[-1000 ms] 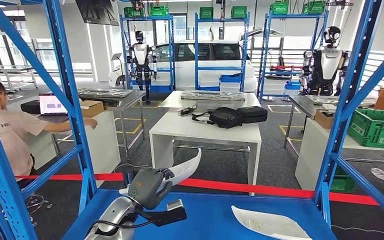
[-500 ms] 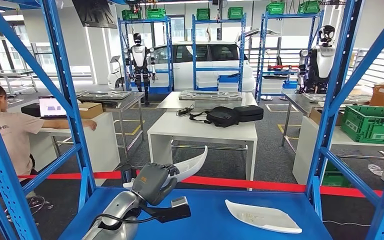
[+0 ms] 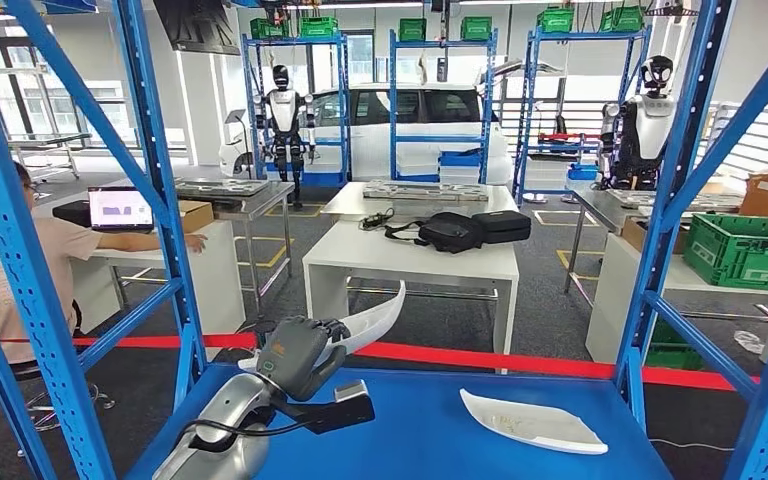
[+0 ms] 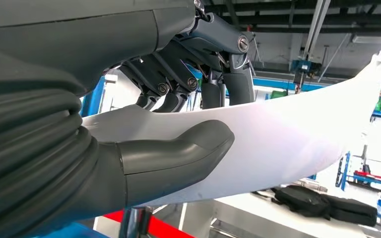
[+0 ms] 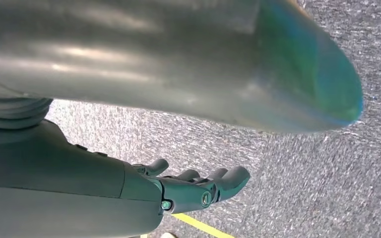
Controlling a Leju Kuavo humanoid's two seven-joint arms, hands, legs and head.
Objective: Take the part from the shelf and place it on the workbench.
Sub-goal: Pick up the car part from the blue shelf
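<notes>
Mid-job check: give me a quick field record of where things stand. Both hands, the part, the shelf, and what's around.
left hand: grips the curved white part, thumb on one face, fingers on the other
held part: raised above the blue shelf, tip pointing up
second white part: lying flat on the shelf, to the right
right hand: hanging over grey floor, holding nothing, fingers loosely curled
white table: beyond the red tape, black bags on it
person: at a laptop, far left

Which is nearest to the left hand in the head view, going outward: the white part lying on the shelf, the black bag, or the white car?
1. White part lying on the shelf, right of the left hand.
2. Black bag, on the white table beyond.
3. White car, far back.
</notes>
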